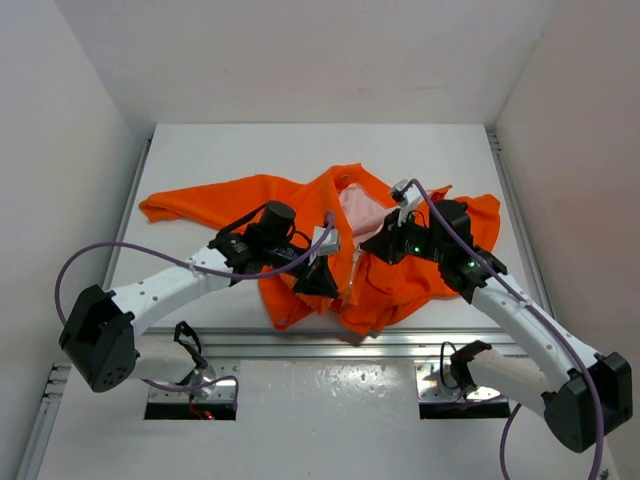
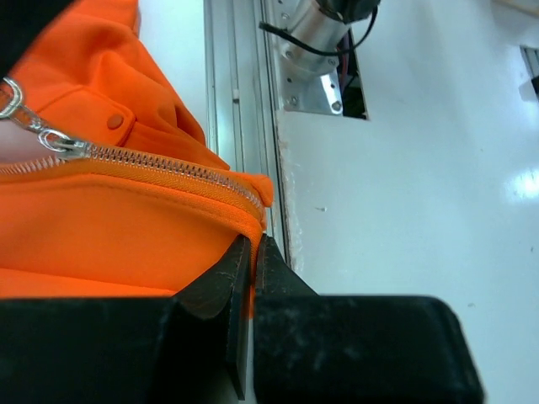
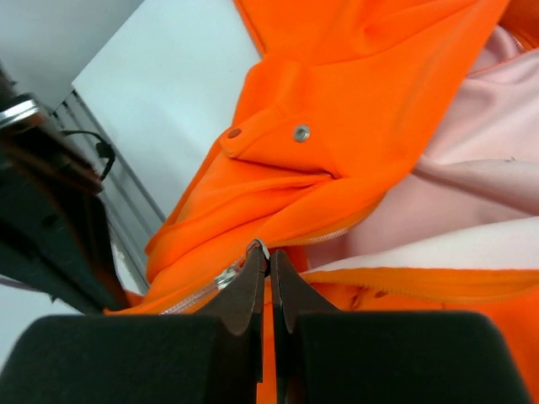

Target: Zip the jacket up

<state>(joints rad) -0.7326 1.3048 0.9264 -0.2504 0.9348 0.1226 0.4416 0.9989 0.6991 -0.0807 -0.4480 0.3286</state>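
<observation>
At the near edge, two arms are leaning in over a ribbed metal rail [image 1: 350,345]: the left arm [image 1: 170,285] and the right arm [image 1: 520,310], both white with black wrists. Just behind the rail, one jacket [image 1: 240,200] is lying crumpled in the middle of the white counter [image 1: 300,150], with one sleeve stretching out to the left. Its fabric is soft and bright orange.

The left pincer [image 2: 253,244] is pressing its two black fingers together on the bottom hem of the jacket, right at the lower end of the zipper [image 2: 168,168]. A thin strip of orange cloth is showing between them. There is one zipper, and its small light metal teeth are running closed from the hem up to a silver slider [image 2: 59,143].

A little farther, the right pincer [image 3: 269,257] is also pressed together, pinching the small metal zipper pull [image 3: 258,247] at its tips. Beyond it, a pocket flap [image 3: 278,160] is carrying two round snap studs [image 3: 301,132]. Past the flap, the pale pink lining [image 3: 472,168] is showing in smooth folds at the open front.
</observation>
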